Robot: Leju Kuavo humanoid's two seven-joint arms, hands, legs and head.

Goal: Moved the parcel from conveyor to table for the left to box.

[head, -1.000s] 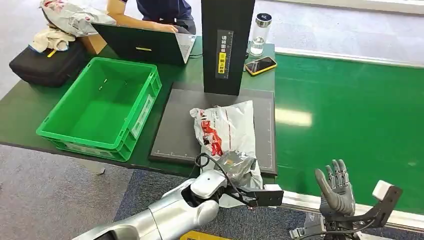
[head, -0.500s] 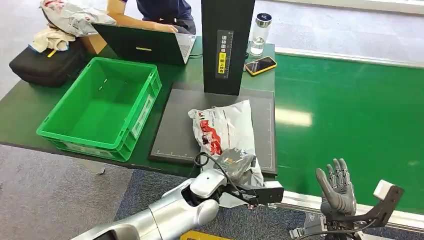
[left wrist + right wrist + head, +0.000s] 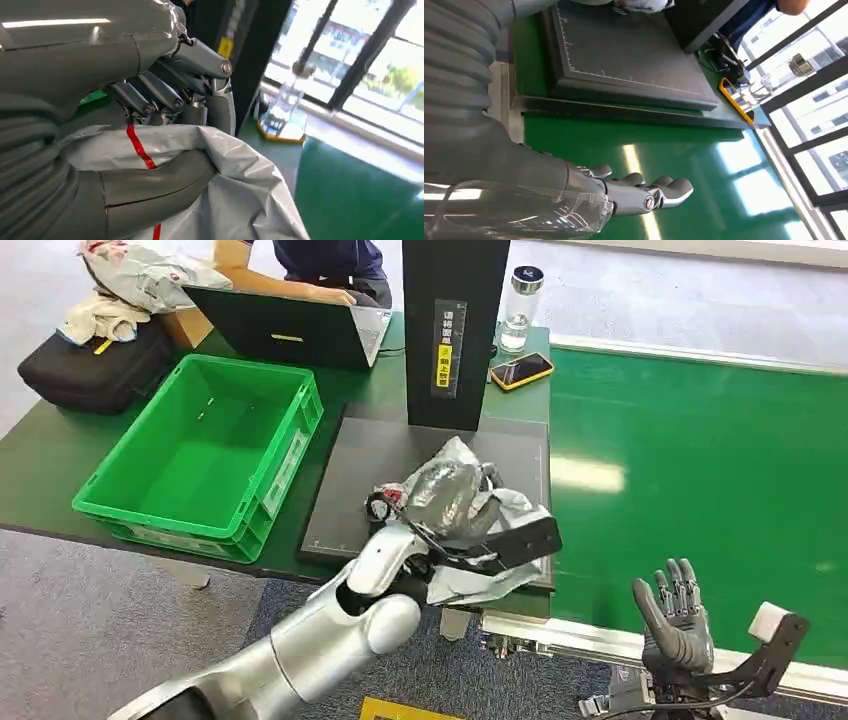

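A grey-white plastic parcel (image 3: 480, 580) with red print hangs crumpled in my left hand (image 3: 445, 497), which grips it from above, lifted over the near part of the dark mat (image 3: 355, 490). In the left wrist view the thumb and fingers (image 3: 165, 95) clamp the parcel (image 3: 240, 200), which shows a red stripe. The green crate (image 3: 262, 502) stands to the left of the mat with nothing in it. My right hand (image 3: 675, 625) is held upright with fingers spread by the near edge of the green conveyor (image 3: 700, 470); it (image 3: 644, 192) holds nothing.
A tall black column (image 3: 455, 330) stands at the back of the mat. Behind it lie a phone (image 3: 521, 370), a bottle (image 3: 520, 295) and a laptop (image 3: 285, 330) with a person (image 3: 310, 260) at it. A black bag (image 3: 90, 370) sits far left.
My left hand has risen from the mat's near edge and carried the parcel up and away from me; the parcel is now bunched and off the mat. The right hand has stayed put.
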